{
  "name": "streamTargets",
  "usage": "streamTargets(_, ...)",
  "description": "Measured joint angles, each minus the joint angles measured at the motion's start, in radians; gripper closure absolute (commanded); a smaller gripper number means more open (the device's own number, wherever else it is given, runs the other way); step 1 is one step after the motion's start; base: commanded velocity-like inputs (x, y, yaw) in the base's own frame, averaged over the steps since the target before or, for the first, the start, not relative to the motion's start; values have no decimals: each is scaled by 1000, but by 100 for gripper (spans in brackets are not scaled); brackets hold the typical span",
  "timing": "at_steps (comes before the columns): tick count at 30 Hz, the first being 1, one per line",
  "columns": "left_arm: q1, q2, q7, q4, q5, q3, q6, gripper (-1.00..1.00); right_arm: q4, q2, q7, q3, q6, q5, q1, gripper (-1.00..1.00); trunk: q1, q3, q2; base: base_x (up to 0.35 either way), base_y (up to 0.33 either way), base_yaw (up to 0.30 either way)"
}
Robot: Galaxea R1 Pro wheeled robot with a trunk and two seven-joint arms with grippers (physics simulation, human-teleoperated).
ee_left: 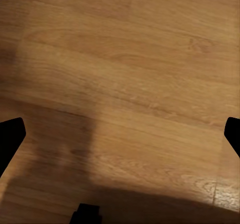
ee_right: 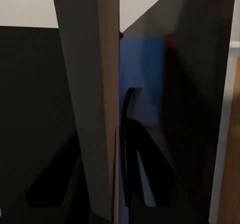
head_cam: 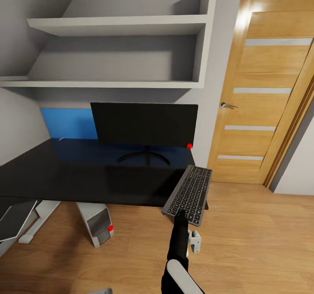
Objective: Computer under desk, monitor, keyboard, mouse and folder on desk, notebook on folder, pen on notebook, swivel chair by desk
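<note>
Glossy black desk [head_cam: 65, 176] carries the monitor [head_cam: 144, 123], the computer [head_cam: 98, 224] below. The right gripper [head_cam: 179, 214] is clamped on the keyboard [head_cam: 188, 193], tilted over the desk's corner, likely for setting down beside the monitor (the left gripper [ee_left: 120, 134], fingers apart, faces wooden floor [ee_left: 130, 74]).

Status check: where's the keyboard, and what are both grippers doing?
Right gripper shut on keyboard, over desk corner by monitor. Left gripper open above floor.

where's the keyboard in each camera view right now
Head view: keyboard at lower centre-right, tilted over the desk's front right corner, held by the right hand.
Left wrist view: not in it.
Right wrist view: edge-on grey slab up the middle.
Shared landmark: the monitor's foot.
</note>
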Motion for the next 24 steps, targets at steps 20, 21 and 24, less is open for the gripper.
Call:
streamTargets(20, 0, -3, 1, -3, 2, -1, 0, -100, -3, 0, 0, -3, -1, 1, 0, 100, 31, -25, -56, 0, 0, 0)
streamTargets(21, 0, -2, 1, -3, 2, -1, 0, -100, -2, 0, 0, -4, -2, 1, 0, 100, 34, -28, -63, 0, 0, 0)
streamTargets(24, 0, -2, 1, -3, 2, -1, 0, -100, 0, 0, 0, -6, -1, 1, 0, 100, 46, -38, -84, 0, 0, 0)
